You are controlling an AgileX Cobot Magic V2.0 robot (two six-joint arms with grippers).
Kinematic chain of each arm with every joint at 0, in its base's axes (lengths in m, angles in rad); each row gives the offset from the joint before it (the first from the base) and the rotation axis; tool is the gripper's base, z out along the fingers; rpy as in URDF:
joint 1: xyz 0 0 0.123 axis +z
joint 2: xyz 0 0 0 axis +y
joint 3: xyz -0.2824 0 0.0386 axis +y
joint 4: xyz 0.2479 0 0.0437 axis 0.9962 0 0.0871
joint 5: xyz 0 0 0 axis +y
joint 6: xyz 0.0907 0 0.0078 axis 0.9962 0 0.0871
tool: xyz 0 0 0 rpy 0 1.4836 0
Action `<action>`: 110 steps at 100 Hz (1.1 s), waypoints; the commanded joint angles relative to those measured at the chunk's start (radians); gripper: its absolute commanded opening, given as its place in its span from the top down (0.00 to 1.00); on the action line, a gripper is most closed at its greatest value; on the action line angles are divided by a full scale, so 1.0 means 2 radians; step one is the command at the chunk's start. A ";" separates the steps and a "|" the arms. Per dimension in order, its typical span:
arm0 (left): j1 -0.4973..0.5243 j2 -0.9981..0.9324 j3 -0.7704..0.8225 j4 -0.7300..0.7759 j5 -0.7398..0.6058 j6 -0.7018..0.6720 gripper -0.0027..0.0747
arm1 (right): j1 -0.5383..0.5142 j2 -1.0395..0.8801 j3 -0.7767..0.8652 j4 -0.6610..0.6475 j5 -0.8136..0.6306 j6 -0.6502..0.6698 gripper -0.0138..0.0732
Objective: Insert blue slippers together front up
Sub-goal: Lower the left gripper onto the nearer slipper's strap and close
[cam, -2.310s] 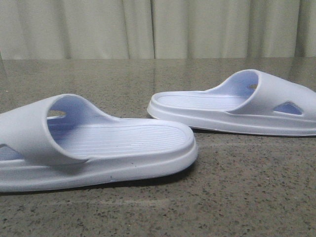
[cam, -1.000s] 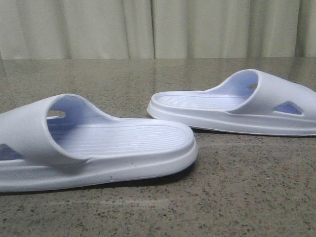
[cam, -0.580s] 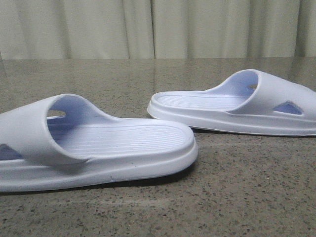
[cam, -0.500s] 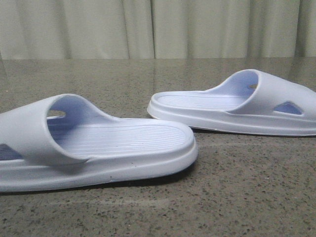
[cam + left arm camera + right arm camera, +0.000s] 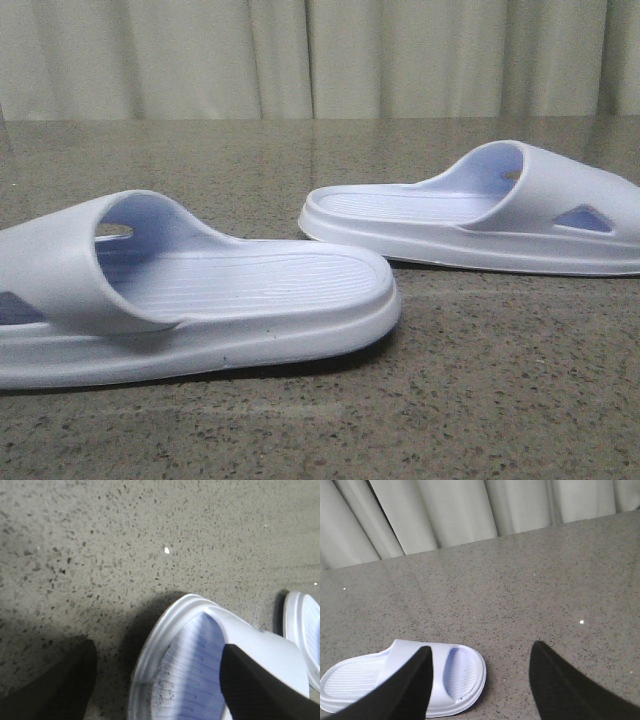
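Slippers lie soles down on speckled tabletop (image 5: 500, 380), well apart: near slipper (image 5: 200, 290) left, far slipper (image 5: 480, 215) right. Left pincer (image 5: 155, 680) spread wide above near slipper, holding nothing. Right pincer (image 5: 480, 680) likewise spread, empty, above far slipper.

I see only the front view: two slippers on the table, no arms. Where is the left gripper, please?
Observer: The left gripper hangs open over the near slipper, one finger in front of its strap.
Operator: And the right gripper?
Observer: The right gripper is open too, with the end of the far slipper between its fingers.
Operator: Does either hold a slipper?
Observer: No, neither is shut on anything.
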 commanded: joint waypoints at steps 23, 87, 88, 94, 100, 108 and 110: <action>0.000 0.018 -0.013 -0.039 -0.004 0.017 0.36 | -0.002 0.009 -0.017 0.001 -0.036 -0.002 0.42; 0.000 0.018 -0.013 -0.064 0.012 0.018 0.70 | -0.002 0.009 -0.017 0.001 -0.036 -0.002 0.42; 0.000 0.018 -0.013 -0.064 0.012 0.018 0.70 | -0.002 0.009 -0.017 0.001 -0.036 -0.002 0.42; 0.000 0.018 -0.013 -0.064 0.011 0.018 0.75 | -0.002 0.009 -0.017 0.001 -0.036 -0.002 0.42; 0.000 0.018 -0.013 -0.064 0.007 0.018 0.80 | -0.002 0.009 -0.017 0.001 -0.036 -0.002 0.42; 0.000 0.018 -0.013 -0.064 -0.001 0.027 0.88 | -0.002 0.009 -0.017 0.001 -0.036 -0.002 0.42; 0.000 0.018 -0.013 -0.064 -0.004 0.029 0.90 | -0.002 0.009 -0.017 0.001 -0.036 -0.002 0.42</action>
